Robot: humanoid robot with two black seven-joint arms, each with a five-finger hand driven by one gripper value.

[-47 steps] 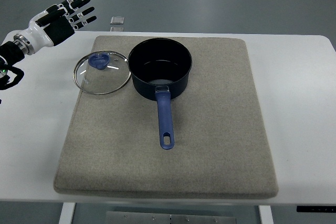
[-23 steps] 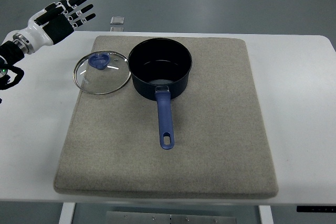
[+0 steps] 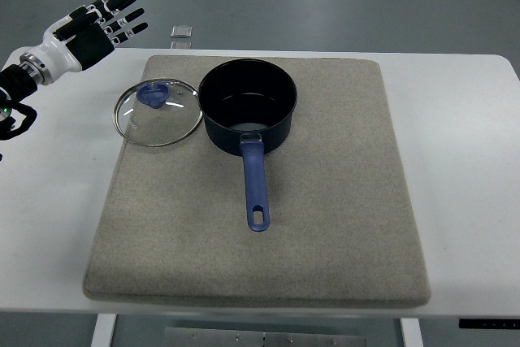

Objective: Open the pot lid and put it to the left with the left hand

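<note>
Glass lid (image 3: 158, 112) off, flat on mat (image 3: 325, 225) left of saucepan (image 3: 248, 107); left robot hand (image 3: 93, 26) fingers spread, empty, clear; task looks done.

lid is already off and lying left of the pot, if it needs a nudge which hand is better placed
Left. The left hand hovers open beyond the table's far left corner, on the same side as the lid. No right hand shows in the view.
</note>
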